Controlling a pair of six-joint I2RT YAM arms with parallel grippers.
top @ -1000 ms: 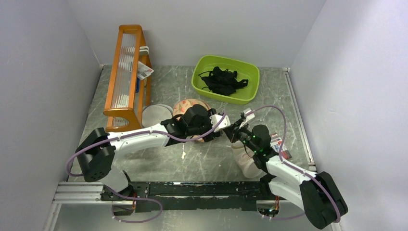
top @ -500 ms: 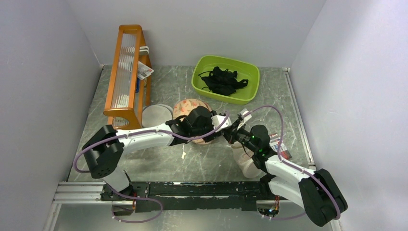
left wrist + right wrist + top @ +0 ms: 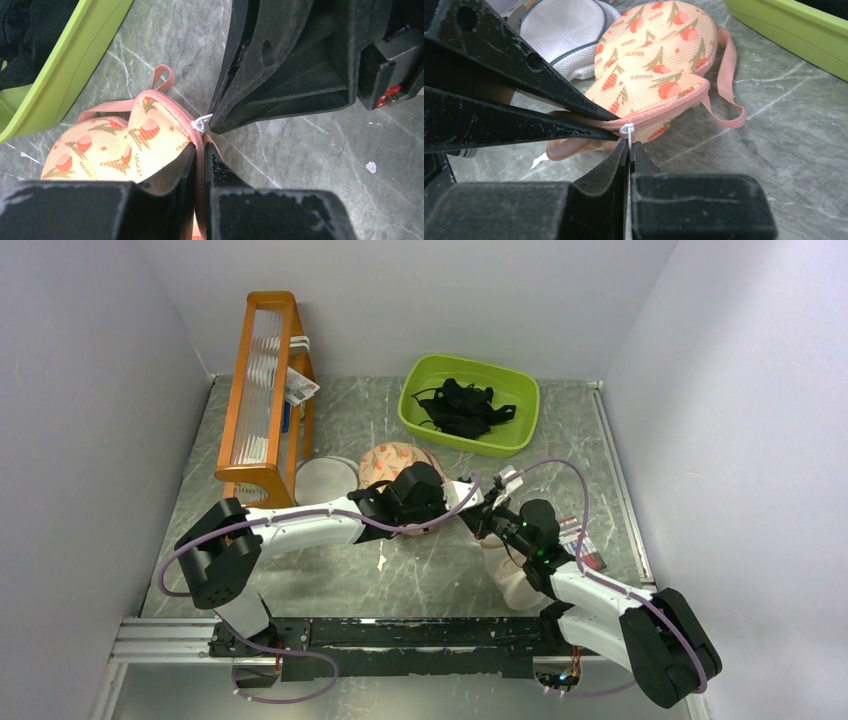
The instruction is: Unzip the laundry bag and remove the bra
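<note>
Jaws pinched: left gripper [image 3: 201, 150] on laundry bag [image 3: 125, 145] (right gripper [image 3: 629, 146] on zip pull [image 3: 626, 131]).

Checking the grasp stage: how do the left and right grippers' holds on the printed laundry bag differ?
The left gripper pinches the laundry bag's pink zip edging; the right gripper pinches only the small white zip pull. The left reaches over the bag; the right approaches from off the bag. Both are shut, tips almost touching.

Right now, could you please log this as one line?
left gripper: shut on laundry bag; right gripper: shut on zip pull; bra: not visible
</note>
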